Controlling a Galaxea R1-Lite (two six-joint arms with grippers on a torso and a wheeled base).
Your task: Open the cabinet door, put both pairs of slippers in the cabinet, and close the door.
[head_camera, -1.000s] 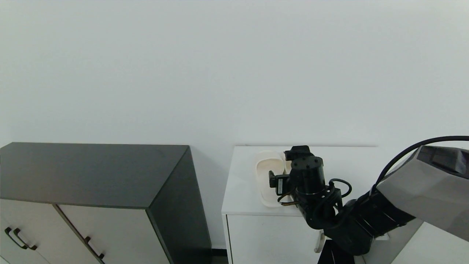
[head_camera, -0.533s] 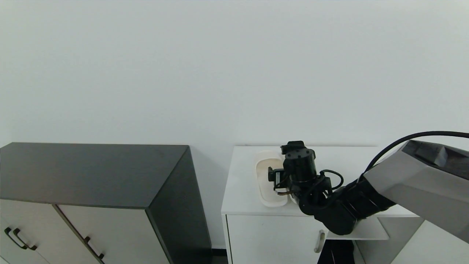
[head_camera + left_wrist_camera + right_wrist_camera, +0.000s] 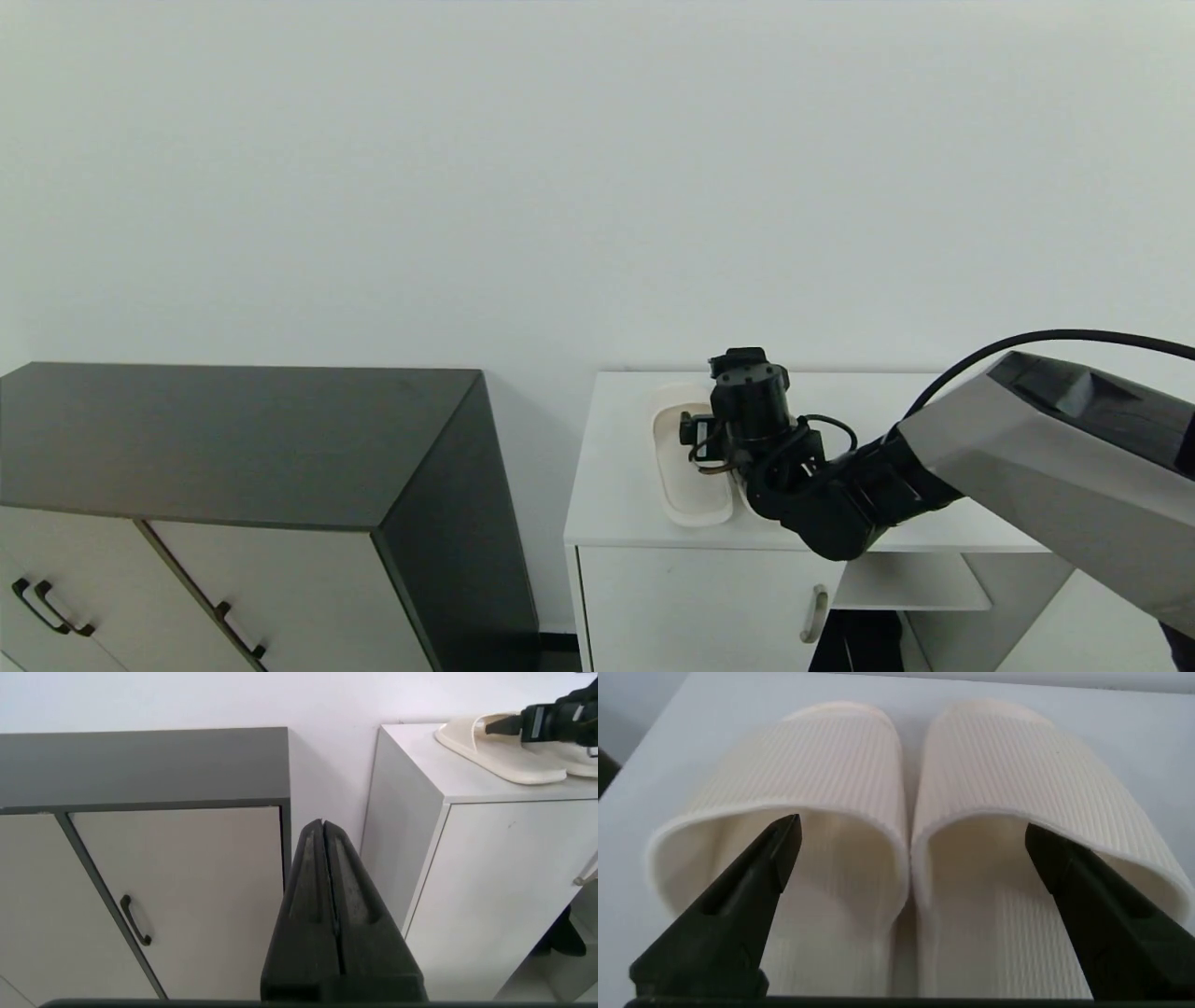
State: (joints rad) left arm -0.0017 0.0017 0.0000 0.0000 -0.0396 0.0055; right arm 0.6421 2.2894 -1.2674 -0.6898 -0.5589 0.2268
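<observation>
A pair of cream ribbed slippers [image 3: 906, 812] lies side by side on top of the white cabinet [image 3: 616, 467], toes toward the wall. My right gripper [image 3: 910, 845] is open just behind their straps, one fingertip in front of each slipper's opening, the inner edges between them. In the head view the right wrist covers most of the right slipper. The white cabinet's door [image 3: 691, 607] with its handle [image 3: 817, 611] looks closed. My left gripper [image 3: 323, 831] is shut on nothing, low in front of the gap between the two cabinets.
A dark-topped cabinet [image 3: 233, 439] with beige doors and dark handles [image 3: 238, 635] stands left of the white one, a narrow gap between them. An open shelf [image 3: 910, 583] sits right of the white door. A plain wall runs behind.
My right arm has moved toward the wall and slightly left over the slippers, stretching out lower over the cabinet top. The slippers have stayed in place.
</observation>
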